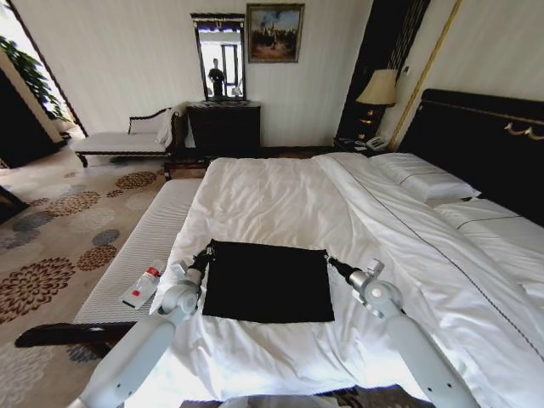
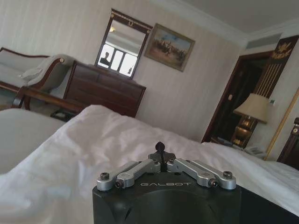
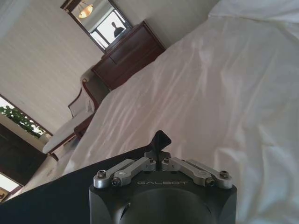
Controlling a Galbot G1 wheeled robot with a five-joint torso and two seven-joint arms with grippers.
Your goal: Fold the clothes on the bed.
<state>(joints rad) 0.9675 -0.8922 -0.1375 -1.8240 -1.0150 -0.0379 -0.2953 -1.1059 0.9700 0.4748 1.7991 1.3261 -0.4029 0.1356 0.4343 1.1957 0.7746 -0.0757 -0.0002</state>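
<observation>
Head view: black T-shirt is held up folded flat above the bed, spanning between both end effectors. Left end effector and right end effector each pinch shut on a far corner, equally near.

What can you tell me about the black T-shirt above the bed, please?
The black T-shirt looks like soft fabric, folded into a flat, nearly square rectangle; no lettering or sleeves show. It is held up above the white duvet near the foot of the bed. The left gripper and the right gripper are shut on its two far corners.
</observation>
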